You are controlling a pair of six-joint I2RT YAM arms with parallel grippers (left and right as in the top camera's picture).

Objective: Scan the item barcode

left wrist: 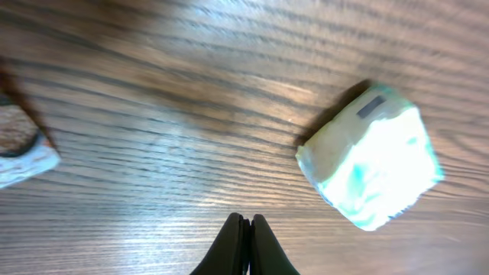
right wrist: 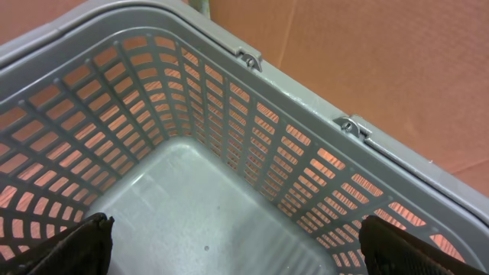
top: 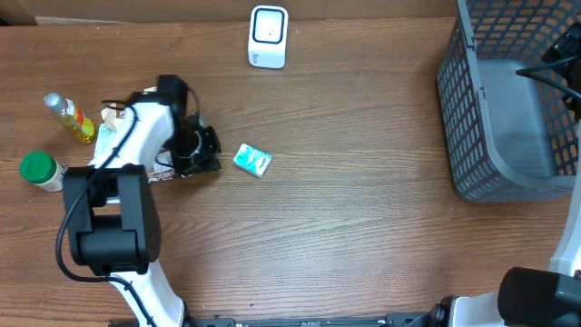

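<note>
Left pincer [left wrist: 245,243] clenched, empty, held over counter [left wrist: 153,114] nr teal-white packet [left wrist: 370,164].
Right pincer [right wrist: 241,248] spread wide, nothing gripped, held over grey basket [right wrist: 229,114].

Teal-and-white soft packet [top: 252,161], small grey patch near one corner. Brown wooden table [top: 363,227], streaky grain. Right of packet: grey plastic lattice basket [top: 467,118]. Left of packet: green-lidded white jar [top: 41,171]; yellow bottle [top: 71,118], orange label.

Overhead view: fixed high, facing straight down on the whole table [top: 363,227]. Left wrist view: close, facing down; its teal packet [left wrist: 370,156] is the teal packet [top: 252,160] centre-left overhead. Right wrist view: close, angled into the grey basket [right wrist: 191,99], the same grey basket [top: 463,100] at overhead's right edge.
</note>
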